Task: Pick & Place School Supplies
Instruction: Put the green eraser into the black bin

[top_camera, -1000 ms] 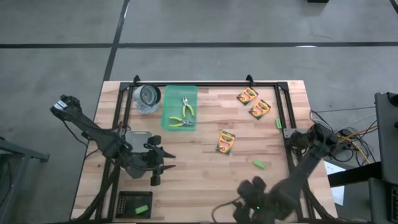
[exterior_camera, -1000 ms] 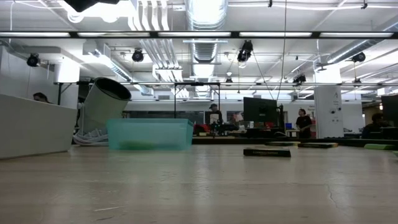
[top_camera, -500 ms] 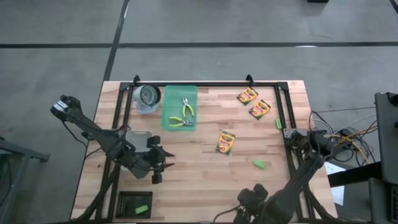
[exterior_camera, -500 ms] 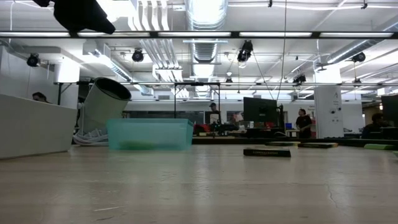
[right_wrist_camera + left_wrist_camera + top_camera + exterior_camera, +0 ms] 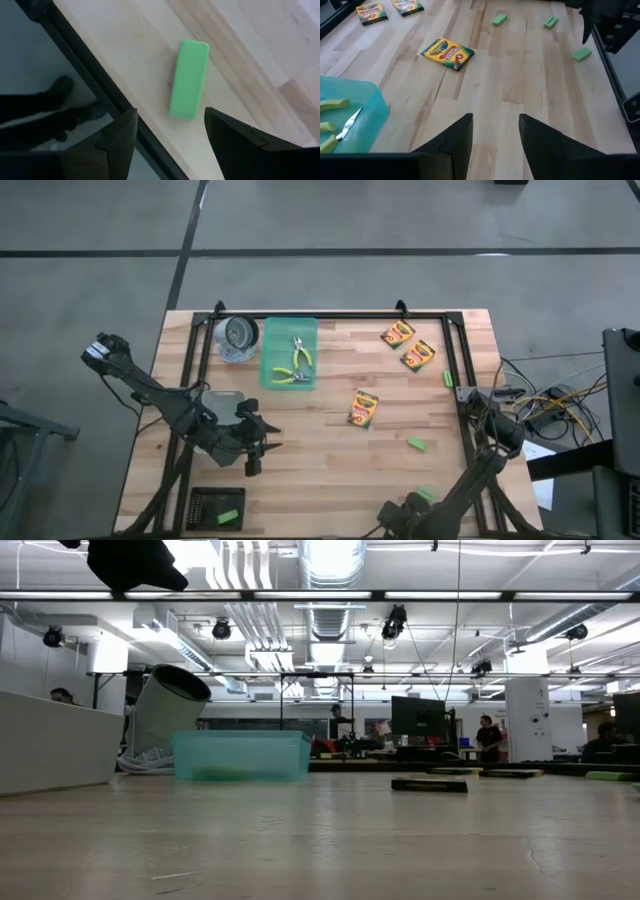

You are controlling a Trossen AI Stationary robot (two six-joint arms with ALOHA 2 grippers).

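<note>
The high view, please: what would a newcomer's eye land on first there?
Probably the teal tray at the table's far edge, with yellow-green pliers lying in it. Next, three crayon boxes scattered toward the right, and the left gripper, open, over bare wood near the front left.

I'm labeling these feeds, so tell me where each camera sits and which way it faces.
High view: overhead, straight down on table, both arms.
Low view: tabletop height, facing teal tray; arm part at top.
Left wrist view: behind left hand, facing crayon box.
Right wrist view: behind right hand, over green block.
High and left wrist views share the crayon box.
</note>
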